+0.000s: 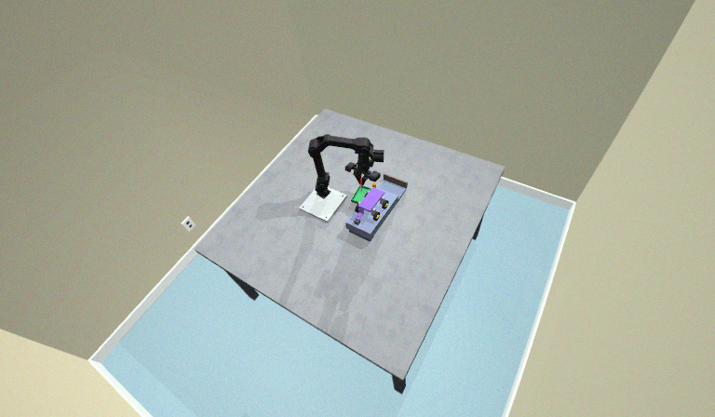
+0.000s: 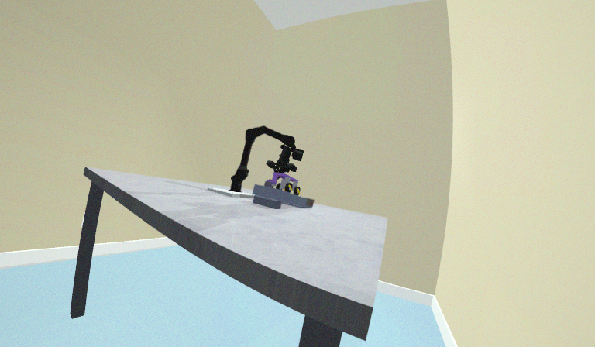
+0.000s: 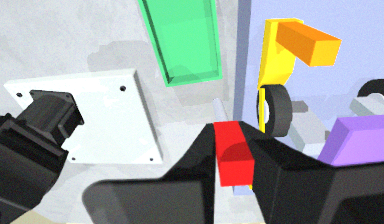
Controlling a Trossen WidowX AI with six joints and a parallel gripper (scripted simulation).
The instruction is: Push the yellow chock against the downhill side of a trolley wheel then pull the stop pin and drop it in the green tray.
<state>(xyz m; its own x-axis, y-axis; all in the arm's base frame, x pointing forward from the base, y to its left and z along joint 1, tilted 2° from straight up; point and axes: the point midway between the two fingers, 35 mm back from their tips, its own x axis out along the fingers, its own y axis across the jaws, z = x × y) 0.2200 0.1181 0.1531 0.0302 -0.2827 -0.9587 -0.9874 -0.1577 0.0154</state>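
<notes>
Red-headed stop pin [image 1: 360, 181] [image 3: 233, 154], its shaft pale and slender.

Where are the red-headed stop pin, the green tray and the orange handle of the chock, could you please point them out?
Stop pin [image 1: 360, 181] [image 3: 234, 151]: top and wrist views, on its red head.
Green tray [image 1: 359, 196] [image 3: 186, 34]: top and wrist views, on its floor.
Orange handle [image 1: 374, 184] [image 3: 324, 52]: top and wrist views, on its end.

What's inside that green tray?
Nothing shows on the floor of the green tray where the close view reaches. Its far end is cut off there. From above, the purple trolley and the black pincer may hide parts.
</notes>
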